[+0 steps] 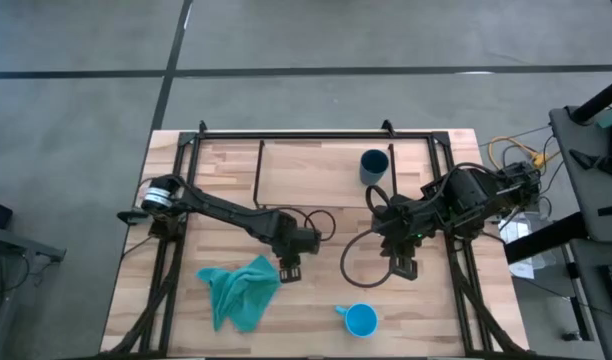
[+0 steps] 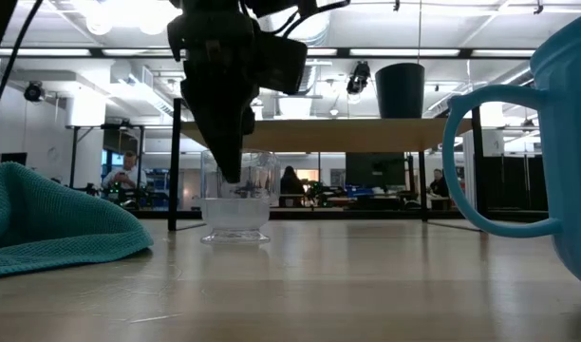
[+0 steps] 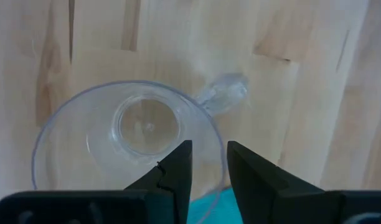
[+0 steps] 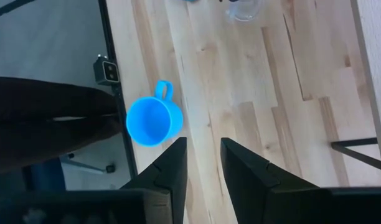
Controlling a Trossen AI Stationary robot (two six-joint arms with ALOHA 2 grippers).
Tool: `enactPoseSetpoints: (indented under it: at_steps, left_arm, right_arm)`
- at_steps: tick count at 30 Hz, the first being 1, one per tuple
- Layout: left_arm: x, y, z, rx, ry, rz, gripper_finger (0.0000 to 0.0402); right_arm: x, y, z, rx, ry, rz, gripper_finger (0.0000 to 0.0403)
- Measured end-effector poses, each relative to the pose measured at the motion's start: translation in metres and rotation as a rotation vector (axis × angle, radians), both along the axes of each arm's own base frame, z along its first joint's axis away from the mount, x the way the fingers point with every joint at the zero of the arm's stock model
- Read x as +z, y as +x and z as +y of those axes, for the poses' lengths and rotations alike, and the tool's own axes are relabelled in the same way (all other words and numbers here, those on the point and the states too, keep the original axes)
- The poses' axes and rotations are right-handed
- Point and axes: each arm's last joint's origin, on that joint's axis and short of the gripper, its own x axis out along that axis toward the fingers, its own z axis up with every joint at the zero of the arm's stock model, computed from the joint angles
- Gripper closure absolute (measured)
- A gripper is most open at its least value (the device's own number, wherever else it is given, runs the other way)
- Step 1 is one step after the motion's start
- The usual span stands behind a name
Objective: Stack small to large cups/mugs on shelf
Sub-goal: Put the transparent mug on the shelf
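Desk first: it carries the shelf at its 12 o'clock edge, and the dark navy cup already stands up there, toward 1 o'clock. The bright blue mug sits down at 6 o'clock, the teal cloth at 8 o'clock. My right gripper hangs at about 4 o'clock with its jaws a little apart on nothing. My left gripper is what worries me: its jaws straddle the thin rim of the small clear cup, close together but, as far as I can judge, not yet pinching it. I expect slick, light plastic, so an off-centre squeeze could tip the cup or squirt it sideways. The cloth lies just beside it at 9 o'clock; I could snag it on the lift. The cup's handle points away, so no help there
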Motion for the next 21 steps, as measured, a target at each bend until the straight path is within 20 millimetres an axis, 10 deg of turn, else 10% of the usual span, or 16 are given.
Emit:
enactPoseSetpoints:
  at_steps: [12, 21]
  left_arm:
    - [0.022, -0.008, 0.001, -0.003, -0.02, -0.017, 0.04]
    - [0.128, -0.05, 0.012, 0.036, 0.053, -0.124, 0.0401]
  right_arm:
    - [0.0, 0.0, 0.0, 0.0, 0.0, 0.002, 0.0317]
    - [0.0, 0.0, 0.0, 0.026, -0.011, -0.005, 0.0314]
